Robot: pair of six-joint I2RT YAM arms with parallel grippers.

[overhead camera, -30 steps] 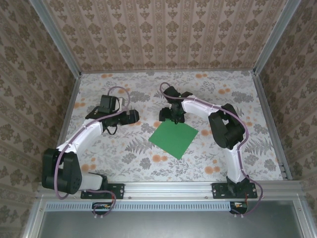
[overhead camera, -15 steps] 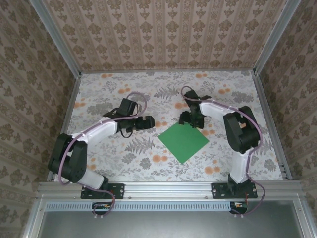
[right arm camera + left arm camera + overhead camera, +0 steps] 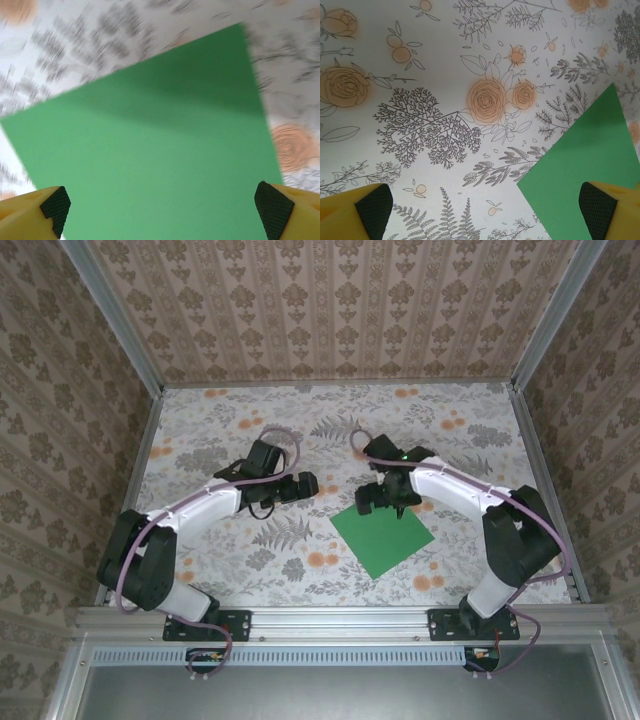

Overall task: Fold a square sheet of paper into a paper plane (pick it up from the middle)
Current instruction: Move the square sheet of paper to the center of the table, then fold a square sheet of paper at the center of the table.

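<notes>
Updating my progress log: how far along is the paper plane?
Done: nothing; the square sheet of paper lies flat and uncreased. In hand: right fingers open above its far corner, left fingers open beside it, neither holding it. Left: the pickup from the middle and every fold.

**Floral Table Boxed In by Patterned Walls**

The table (image 3: 200, 420) wears a white cover printed with grey ferns and orange roses. A pair of roses (image 3: 495, 97) lies ahead of the left gripper's fingers (image 3: 375, 207), midway between them. Beige patterned wallpaper (image 3: 330, 310) closes three sides, far beyond the fingers, with aluminium posts (image 3: 112, 315) at the corners. A metal rail (image 3: 340, 618) runs behind them. The light is soft and even.
</notes>
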